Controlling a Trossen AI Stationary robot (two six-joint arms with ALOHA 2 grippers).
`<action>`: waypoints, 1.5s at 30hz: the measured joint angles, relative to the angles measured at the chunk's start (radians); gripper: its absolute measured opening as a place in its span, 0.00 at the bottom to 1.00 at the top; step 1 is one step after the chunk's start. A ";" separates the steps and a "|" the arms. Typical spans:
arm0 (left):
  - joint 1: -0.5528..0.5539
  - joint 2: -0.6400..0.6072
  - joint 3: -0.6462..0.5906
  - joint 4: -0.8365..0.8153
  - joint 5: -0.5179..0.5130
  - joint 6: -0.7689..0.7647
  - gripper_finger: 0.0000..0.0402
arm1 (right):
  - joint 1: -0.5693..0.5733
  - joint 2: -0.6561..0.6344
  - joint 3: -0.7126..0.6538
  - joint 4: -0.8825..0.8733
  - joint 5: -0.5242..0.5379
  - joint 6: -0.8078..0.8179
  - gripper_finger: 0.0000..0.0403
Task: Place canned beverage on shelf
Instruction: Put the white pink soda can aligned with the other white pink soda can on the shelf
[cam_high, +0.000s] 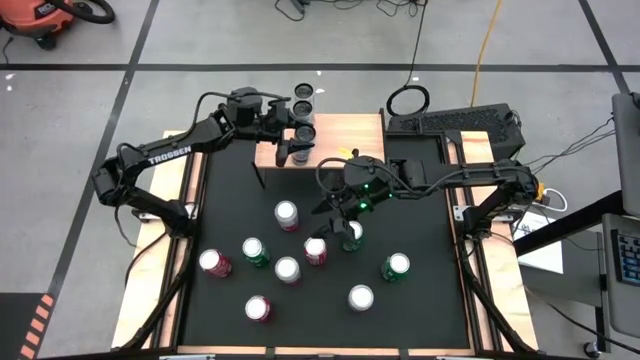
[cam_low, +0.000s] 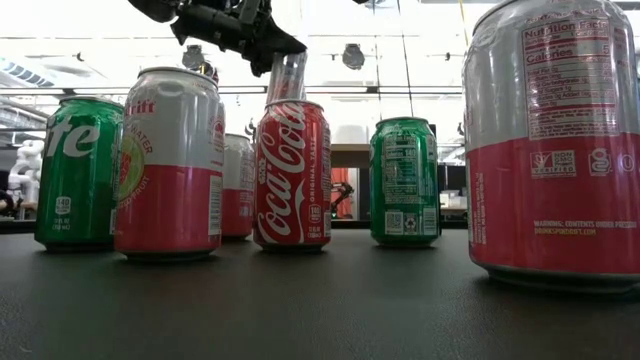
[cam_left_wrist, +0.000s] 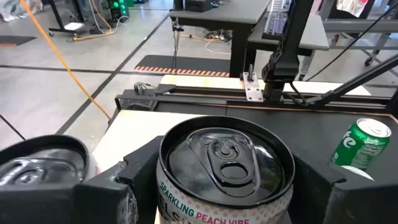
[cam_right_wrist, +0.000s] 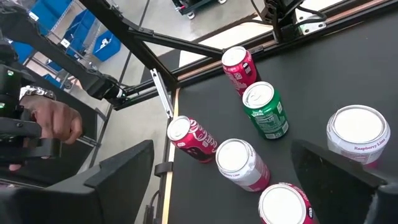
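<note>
Clamped in the left gripper (cam_left_wrist: 225, 194): canned beverage (cam_left_wrist: 224, 155), fingers (cam_left_wrist: 109, 199) pressed on both sides. Dark lid with pull-tab unopened, pale wall with pink lettering (partly readable, "sparkling peach"). Held upright over the shelf (cam_high: 345, 130) at the table's far edge; cannot tell whether resting on the board or just above it.

Just beside it on the shelf: second dark-topped can (cam_left_wrist: 37, 165), with a third (cam_high: 303, 93) farther along the same row. Shelf board light wood, bare to the right of the row.

Farther off, mid-table: right gripper (cam_high: 347, 226), jaws wide apart, gripping nothing, above a white-topped can (cam_high: 353, 233).

Around it on the black mat (cam_high: 430, 310): loose upright cans, among them a green one (cam_high: 396, 266), a red cola (cam_high: 316, 250) and a pink-and-white one (cam_high: 361, 298). All well apart from the shelf; none between the left gripper and the board.
</note>
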 joint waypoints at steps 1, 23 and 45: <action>0.001 0.000 0.000 0.001 -0.001 0.001 0.62 | 0.000 0.000 0.000 0.000 0.000 0.000 0.89; -0.007 0.037 0.000 0.041 -0.014 -0.009 0.64 | 0.000 0.000 0.000 0.000 0.000 0.000 0.89; -0.007 0.037 0.000 0.023 -0.048 0.020 0.64 | 0.000 0.000 0.000 0.001 0.000 0.000 0.89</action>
